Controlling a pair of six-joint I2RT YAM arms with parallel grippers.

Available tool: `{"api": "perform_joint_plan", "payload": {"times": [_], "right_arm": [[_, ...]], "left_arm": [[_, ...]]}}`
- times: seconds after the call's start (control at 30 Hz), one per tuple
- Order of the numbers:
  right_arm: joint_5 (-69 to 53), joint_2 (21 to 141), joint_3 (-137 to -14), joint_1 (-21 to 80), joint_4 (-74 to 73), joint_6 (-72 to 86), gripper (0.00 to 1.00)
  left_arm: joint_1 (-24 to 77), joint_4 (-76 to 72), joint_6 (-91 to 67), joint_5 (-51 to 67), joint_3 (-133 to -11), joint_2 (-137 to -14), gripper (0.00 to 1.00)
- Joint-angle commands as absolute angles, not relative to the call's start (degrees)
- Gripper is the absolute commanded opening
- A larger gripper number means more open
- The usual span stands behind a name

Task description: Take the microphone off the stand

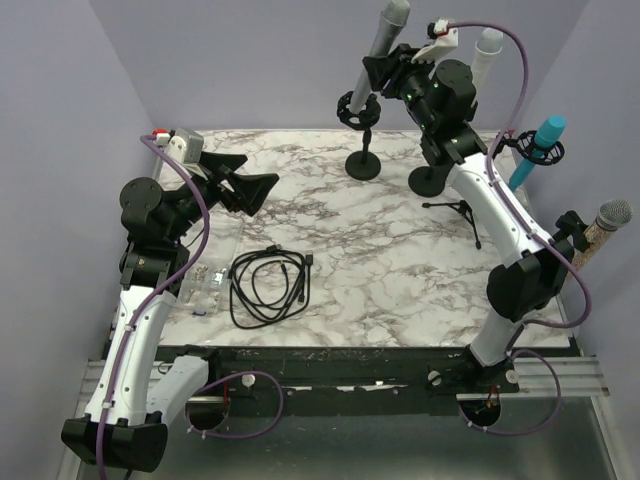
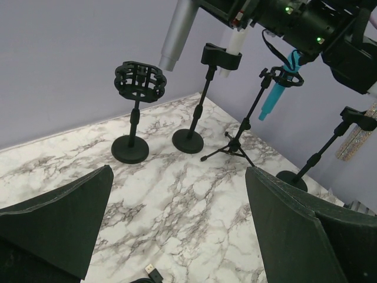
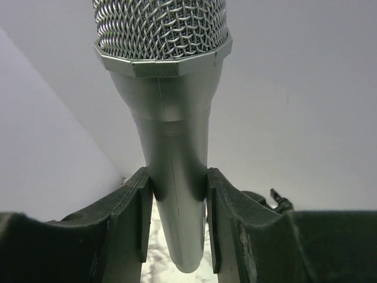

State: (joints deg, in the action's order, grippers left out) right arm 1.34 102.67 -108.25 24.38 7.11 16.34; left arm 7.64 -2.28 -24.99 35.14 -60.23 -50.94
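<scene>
- The right gripper [image 3: 177, 218] is closed on the silver microphone [image 3: 177, 153]. Its pads [image 3: 144, 206] press both sides of the tapered body below the mesh head, with no gap showing.
- The top view shows the microphone [image 1: 383, 45] held high and tilted near the back wall. Its tail is above the black shock-mount stand [image 1: 358, 110].
- In the left wrist view the tail looks apart from the mount's ring [image 2: 139, 81], a little above it and to one side. I judge the microphone clear of the cradle, or very nearly so.
- The left gripper [image 1: 250, 188] hovers over the marble table [image 1: 400, 290] with its jaws spread wide, holding nothing.
- The step in hand is carrying the microphone away. Raise it along its own axis until the tail is plainly above the ring, and only then swing sideways, so it cannot hook the mount and tip the stand.
- Keep the squeeze steady, because the body tapers and could slide down through the pads.
- Steer clear of the white microphone [image 1: 488, 50] in the neighbouring clip stand, which is close to the right arm's wrist.
- Set it down on bare marble, away from the coiled cable [image 1: 270, 285].
</scene>
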Motion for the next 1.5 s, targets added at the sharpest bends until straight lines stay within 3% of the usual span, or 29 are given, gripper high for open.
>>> {"api": "perform_joint_plan", "payload": {"times": [0.0, 0.37, 0.6, 0.93, 1.47], "right_arm": [[-7.0, 98.3, -104.5, 24.6, 2.3, 23.3, 0.01], [-20.8, 86.1, -80.6, 25.1, 0.1, 35.1, 0.01], [-23.7, 83.8, -68.4, 28.2, -8.7, 41.5, 0.01], [-23.9, 87.8, -54.8, 35.2, -9.3, 48.5, 0.01], [-24.8, 98.1, -48.0, 40.6, 2.6, 53.0, 0.01]], "left_arm": [[8.2, -3.2, -25.6, 34.3, -60.1, -50.5, 0.99], [8.6, -2.3, -26.8, 34.5, -60.8, -51.2, 0.98], [8.7, -1.4, -27.5, 34.5, -61.4, -51.9, 0.98], [9.7, -0.1, -27.4, 33.8, -62.2, -53.5, 0.99], [11.5, 3.4, -24.6, 33.0, -63.5, -54.4, 0.99]]}}
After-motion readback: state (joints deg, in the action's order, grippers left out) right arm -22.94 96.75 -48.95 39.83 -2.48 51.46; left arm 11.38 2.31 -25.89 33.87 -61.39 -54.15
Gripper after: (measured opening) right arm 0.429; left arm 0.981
